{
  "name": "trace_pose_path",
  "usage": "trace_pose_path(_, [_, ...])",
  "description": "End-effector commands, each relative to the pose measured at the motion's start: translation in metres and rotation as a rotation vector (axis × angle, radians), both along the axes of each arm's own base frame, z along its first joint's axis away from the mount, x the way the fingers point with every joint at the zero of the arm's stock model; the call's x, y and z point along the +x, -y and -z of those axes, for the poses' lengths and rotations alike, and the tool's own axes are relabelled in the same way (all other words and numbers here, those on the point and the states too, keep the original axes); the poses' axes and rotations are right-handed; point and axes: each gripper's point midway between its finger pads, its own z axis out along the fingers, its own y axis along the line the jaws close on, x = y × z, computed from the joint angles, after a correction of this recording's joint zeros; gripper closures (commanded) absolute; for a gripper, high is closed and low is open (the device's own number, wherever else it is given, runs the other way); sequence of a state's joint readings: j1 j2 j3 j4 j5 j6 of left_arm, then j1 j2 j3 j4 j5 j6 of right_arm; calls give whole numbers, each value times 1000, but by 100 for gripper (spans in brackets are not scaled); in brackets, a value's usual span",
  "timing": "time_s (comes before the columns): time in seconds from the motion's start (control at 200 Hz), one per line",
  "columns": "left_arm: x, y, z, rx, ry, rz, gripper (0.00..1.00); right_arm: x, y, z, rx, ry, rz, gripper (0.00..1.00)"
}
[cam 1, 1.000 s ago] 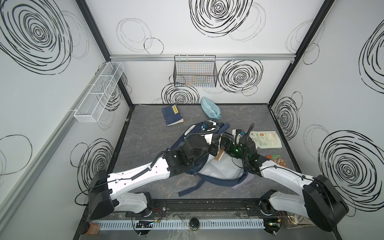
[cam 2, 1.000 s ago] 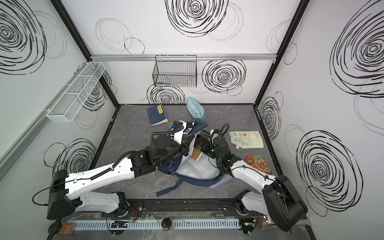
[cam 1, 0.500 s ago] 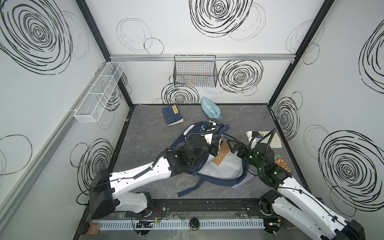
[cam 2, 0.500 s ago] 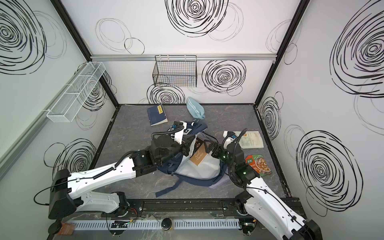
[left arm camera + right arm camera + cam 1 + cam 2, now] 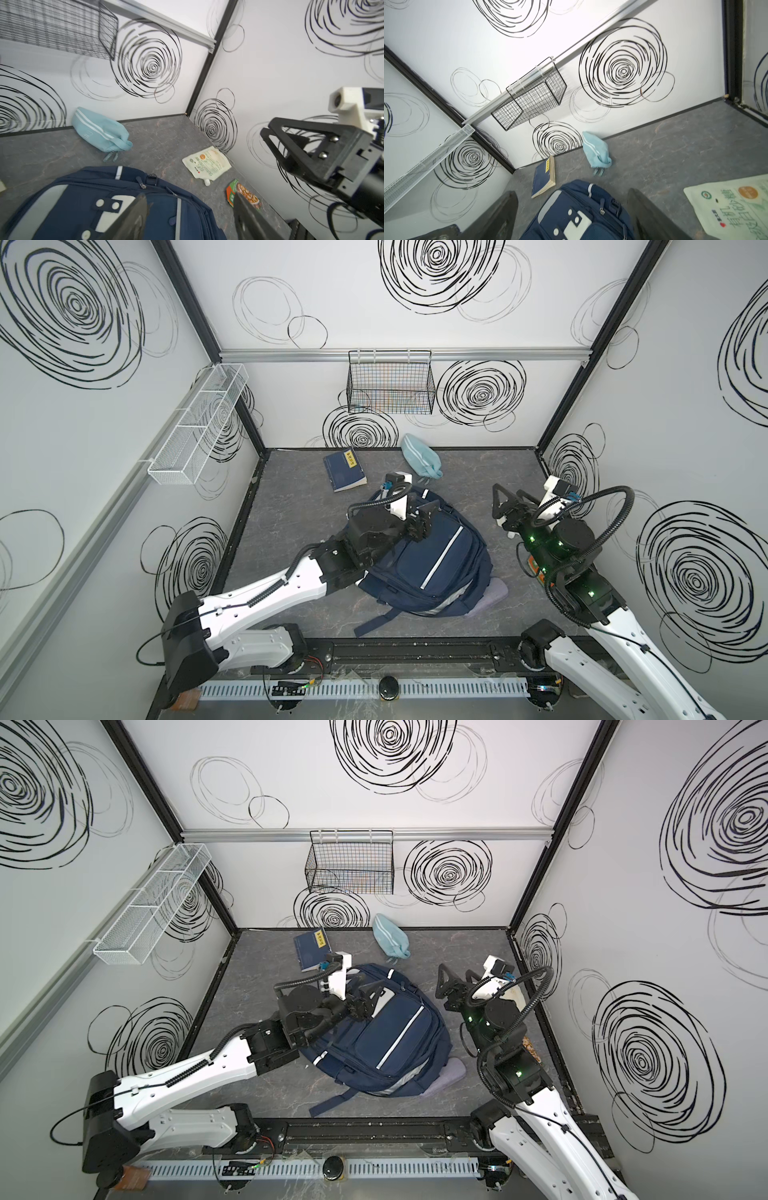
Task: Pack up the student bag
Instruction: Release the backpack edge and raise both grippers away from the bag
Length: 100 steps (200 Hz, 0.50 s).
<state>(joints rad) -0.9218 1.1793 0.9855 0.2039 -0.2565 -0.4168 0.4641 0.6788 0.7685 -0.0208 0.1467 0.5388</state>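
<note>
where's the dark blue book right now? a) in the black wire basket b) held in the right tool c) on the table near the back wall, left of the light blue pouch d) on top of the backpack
c: in a top view the book lies on the table by the back wall, the light blue pouch to its right and the backpack nearer the front.
</note>
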Motion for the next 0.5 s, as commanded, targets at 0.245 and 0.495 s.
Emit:
trace_pose_path(0.245, [85, -128, -2, -82, -57, -338, 31, 80, -91, -38, -5, 67, -237, 17])
trace_pose_path(0.495, [148, -208, 43, -111, -193, -509, 31, 138, -162, -2, -51, 3, -362, 19])
